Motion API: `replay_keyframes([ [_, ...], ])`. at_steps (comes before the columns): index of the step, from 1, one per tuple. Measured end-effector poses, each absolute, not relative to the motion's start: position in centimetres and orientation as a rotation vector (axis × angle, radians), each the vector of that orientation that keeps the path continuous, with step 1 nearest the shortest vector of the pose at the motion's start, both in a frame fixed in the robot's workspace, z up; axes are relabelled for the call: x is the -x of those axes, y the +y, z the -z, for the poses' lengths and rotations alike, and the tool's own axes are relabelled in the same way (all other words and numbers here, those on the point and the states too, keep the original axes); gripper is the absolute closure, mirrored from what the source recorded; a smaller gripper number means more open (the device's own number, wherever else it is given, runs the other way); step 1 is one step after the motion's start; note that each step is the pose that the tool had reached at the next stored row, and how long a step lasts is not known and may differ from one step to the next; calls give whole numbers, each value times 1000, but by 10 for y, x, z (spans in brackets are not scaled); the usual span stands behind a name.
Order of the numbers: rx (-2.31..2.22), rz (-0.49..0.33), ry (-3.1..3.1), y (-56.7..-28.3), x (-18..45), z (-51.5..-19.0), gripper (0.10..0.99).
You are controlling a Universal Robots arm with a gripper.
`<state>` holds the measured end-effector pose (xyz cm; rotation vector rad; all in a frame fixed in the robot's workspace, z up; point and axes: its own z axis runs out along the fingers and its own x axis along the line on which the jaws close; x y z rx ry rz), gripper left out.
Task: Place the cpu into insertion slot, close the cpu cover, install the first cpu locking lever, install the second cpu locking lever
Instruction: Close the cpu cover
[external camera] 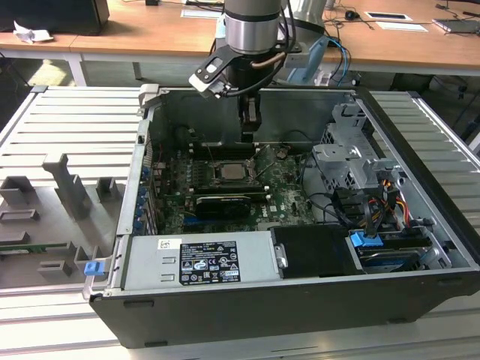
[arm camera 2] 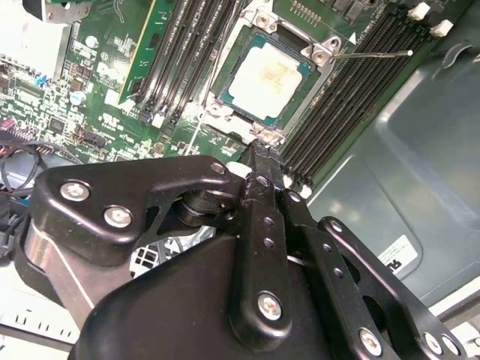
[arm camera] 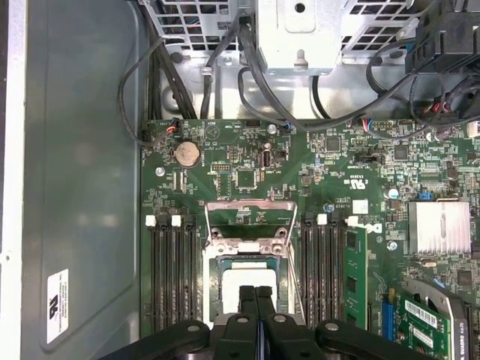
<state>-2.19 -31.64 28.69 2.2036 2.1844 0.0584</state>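
One chip (external camera: 232,172) lies flat in the socket (external camera: 217,178) on the green circuit board (external camera: 289,196), as the exterior view shows. The gripper (external camera: 250,136) hangs near the socket, over one side of it.

In the second wrist view, the chip (arm camera 2: 268,77) sits square inside the socket rim (arm camera 2: 218,109), grey top upward. The gripper (arm camera 2: 259,147) has its fingers pressed together, holding nothing, with the tips just beside a socket corner. A thin lever (arm camera 2: 373,53) juts from the socket across the memory slots (arm camera 2: 341,82). It appears unlatched.

In the first wrist view, the cover (arm camera: 248,204) stands tilted up off the socket, and the board is visible through its cut-out. The chip (arm camera: 247,279) lies exposed beside the fingertips.

Handling, as a judgement: the chip is light, stiff and fragile, so take it by opposite edges only. The cover is thin, rigid sheet metal on a hinge, so press on its free edge.
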Motion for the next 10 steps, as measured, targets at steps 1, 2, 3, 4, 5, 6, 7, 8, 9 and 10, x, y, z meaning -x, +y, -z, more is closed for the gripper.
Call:
replay_keyframes([
  [1,-2203,-57,2184,-316,22,-287,976],
  [2,-2202,-56,2183,-316,22,-287,976],
  [3,-2202,-54,2183,-316,21,-287,976],
  [4,-2200,-52,2182,-316,21,-288,976],
  [5,-2200,-50,2181,-316,21,-288,976],
  [6,-2199,-49,2181,-316,21,-288,976],
  [7,-2198,-47,2180,-316,21,-288,976],
  [8,-2197,-45,2179,-316,20,-288,976],
  [9,-2196,-43,2178,-316,20,-288,976],
  [10,-2195,-41,2177,-316,20,-288,976],
])
